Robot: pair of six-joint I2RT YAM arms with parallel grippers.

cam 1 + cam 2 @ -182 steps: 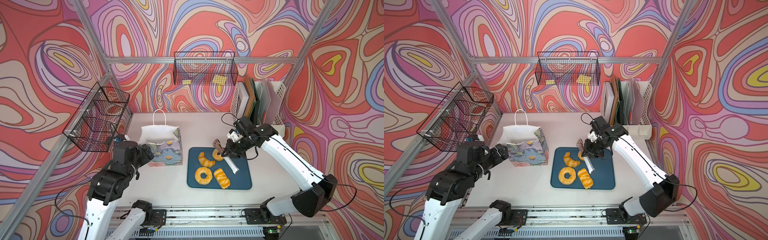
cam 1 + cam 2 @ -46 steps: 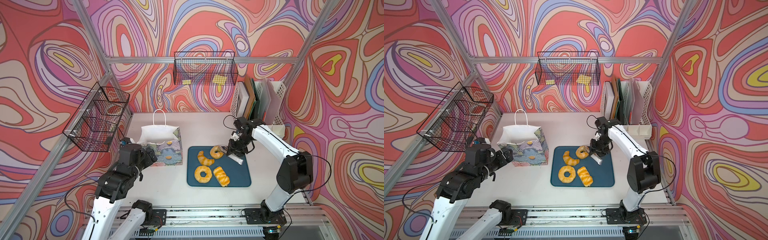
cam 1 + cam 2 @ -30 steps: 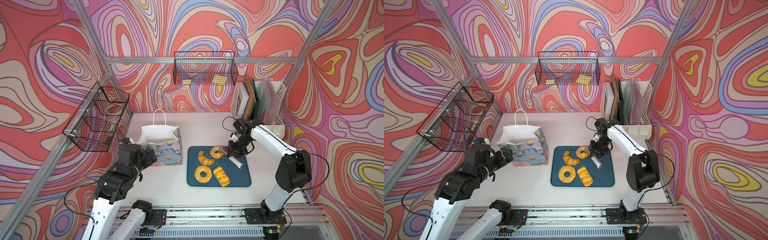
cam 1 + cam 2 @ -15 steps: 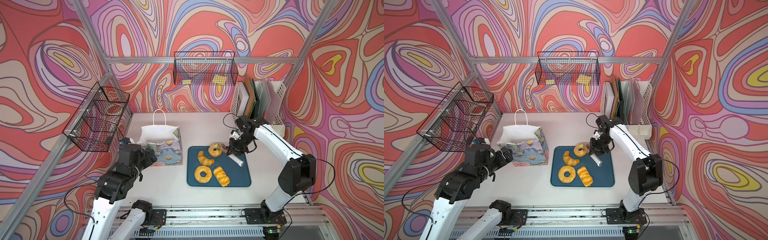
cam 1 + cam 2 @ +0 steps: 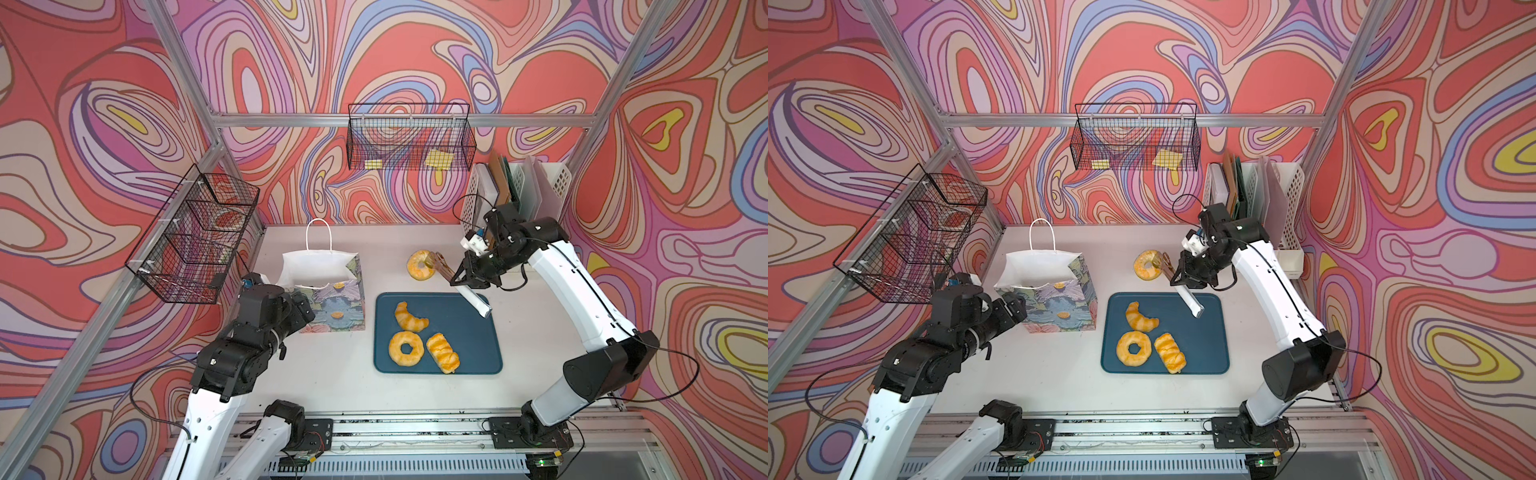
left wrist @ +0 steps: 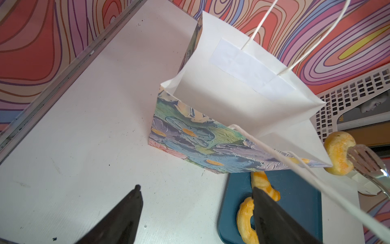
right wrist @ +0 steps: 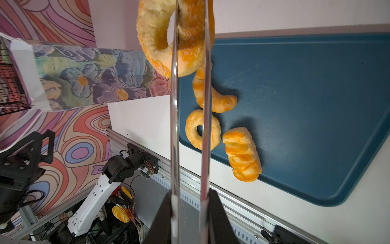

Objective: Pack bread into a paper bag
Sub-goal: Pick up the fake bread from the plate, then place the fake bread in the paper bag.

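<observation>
Up front on tray (image 5: 465, 345): roll (image 5: 443, 353), tray doughnut (image 5: 406, 348), croissant (image 5: 409, 318) lie loose, untouched. Low risk there, unless tail end of tongs (image 7: 174, 126), hanging over tray's far corner, dips & clips one.

Mid-table: L claw (image 6: 196, 188) hangs wide open just beside bag (image 5: 338, 305), gripping nothing, so bag's unbraced. Light paper, near cord flopped outward; if tongs or load catch rim/cord, bag prob tips or slides. Mouth looks wide vs ring → no edge-on drop needed IMO.

Farther back: R claw (image 7: 190, 196) clamped on tongs; tips pinch doughnut (image 5: 420, 265) on one side of ring only, rest dangling. Soft + off-centre hold → could rotate or slip out mid-swing, esp w/ a jerk. Long tongs magnify wrist wobble too.

Relation: doughnut sits at tong tips, well ahead of R claw, no contact w/ it; airborne past tray's far edge, apart from bag, mouth not under it. L claw: near bag, well apart from all bread.
</observation>
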